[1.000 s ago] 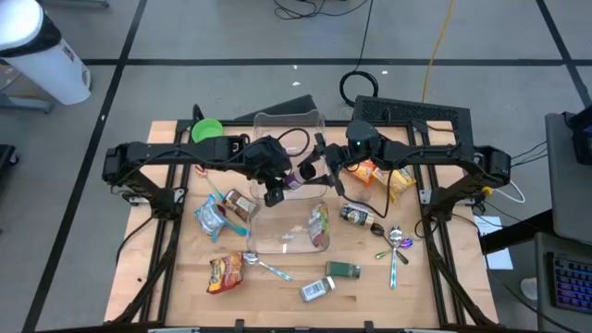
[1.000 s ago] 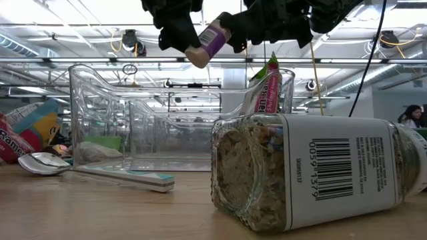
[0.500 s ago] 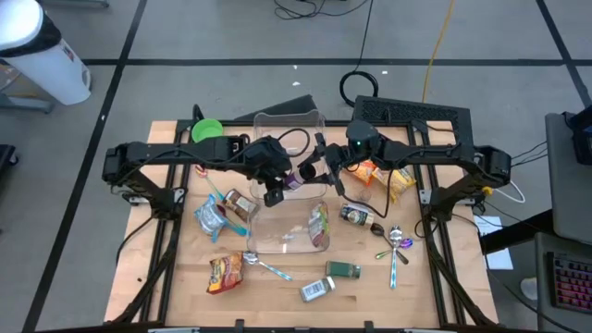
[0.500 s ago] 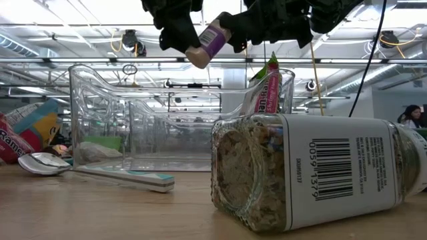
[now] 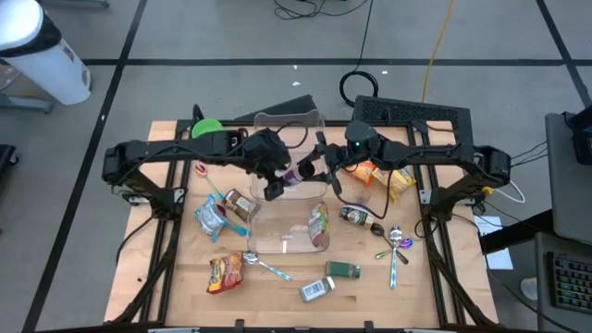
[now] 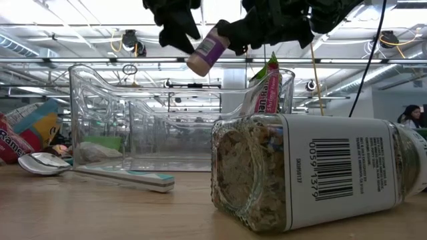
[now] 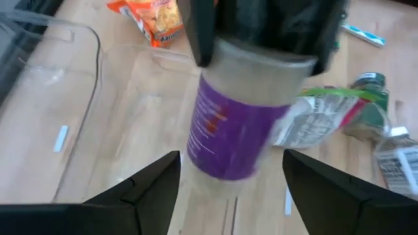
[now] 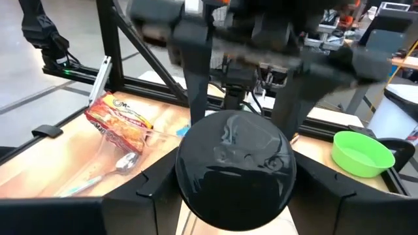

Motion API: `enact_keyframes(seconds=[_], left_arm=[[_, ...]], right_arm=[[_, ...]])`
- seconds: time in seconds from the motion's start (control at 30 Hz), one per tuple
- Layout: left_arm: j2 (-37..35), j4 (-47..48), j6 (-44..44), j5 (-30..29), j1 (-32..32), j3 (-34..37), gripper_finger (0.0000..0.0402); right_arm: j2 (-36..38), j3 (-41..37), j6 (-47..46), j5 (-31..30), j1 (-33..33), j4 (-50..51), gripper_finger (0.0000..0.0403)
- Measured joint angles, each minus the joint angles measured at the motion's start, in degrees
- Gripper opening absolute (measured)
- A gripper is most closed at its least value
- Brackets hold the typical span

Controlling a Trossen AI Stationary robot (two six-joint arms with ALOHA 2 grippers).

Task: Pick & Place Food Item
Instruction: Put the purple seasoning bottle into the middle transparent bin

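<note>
Purple-labelled bottle [image 6: 206,52] in right hand [image 5: 313,172], above bin rim [image 6: 180,74].

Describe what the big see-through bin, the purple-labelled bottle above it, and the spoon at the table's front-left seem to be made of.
Bin: likely clear, glossy plastic; the room shows through its walls. Purple-labelled bottle: probably translucent plastic with a printed purple label and a dark cap. Spoon: shiny metal bowl with mirror-like reflections; the pale handle looks like plastic, though that is uncertain.
</note>
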State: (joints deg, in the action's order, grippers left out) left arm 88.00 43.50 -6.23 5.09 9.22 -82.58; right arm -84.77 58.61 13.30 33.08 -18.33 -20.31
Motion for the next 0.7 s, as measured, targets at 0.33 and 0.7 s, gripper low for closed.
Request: enact_keyframes(seconds=[0.33,0.7], left_arm=[[-0.9,18.0,1.0,0.2,-0.5,-12.5,0.0289],[-11.9,16.2,3.9,-6.2,-6.7,-11.4,0.0289]], right_arm=[[0.0,0.0,0.9,0.0,-2.4,4.7,0.0203],[0.0,0.0,-0.4,-0.4,-5.1,11.1,0.0203]])
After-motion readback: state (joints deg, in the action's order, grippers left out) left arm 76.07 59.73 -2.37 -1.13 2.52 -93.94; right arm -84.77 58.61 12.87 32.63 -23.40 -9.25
